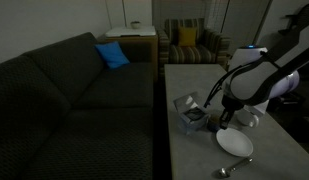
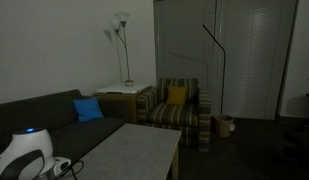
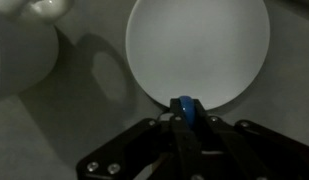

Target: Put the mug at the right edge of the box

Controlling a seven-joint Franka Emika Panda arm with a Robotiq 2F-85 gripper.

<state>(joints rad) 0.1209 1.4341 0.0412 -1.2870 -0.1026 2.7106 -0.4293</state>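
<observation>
In an exterior view the white box (image 1: 185, 104) stands on the grey table (image 1: 194, 150) with its flap up. The mug (image 1: 200, 119) is a small dark shape close against the box, on the side toward the arm. My gripper (image 1: 223, 124) hangs low over the table between the box and the round white plate (image 1: 234, 143). In the wrist view my gripper (image 3: 184, 108) has its fingers together over the near rim of the plate (image 3: 199, 45), with a small blue piece showing between the tips. That piece is part of the mug, held in my gripper; the box is out of the wrist view.
A larger white cup (image 3: 19, 50) stands left of the plate and also shows in an exterior view (image 1: 250, 118). A spoon (image 1: 234, 167) lies near the table's front edge. A dark couch (image 1: 64, 100) runs along the table. A striped armchair (image 2: 181, 108) stands at the far end.
</observation>
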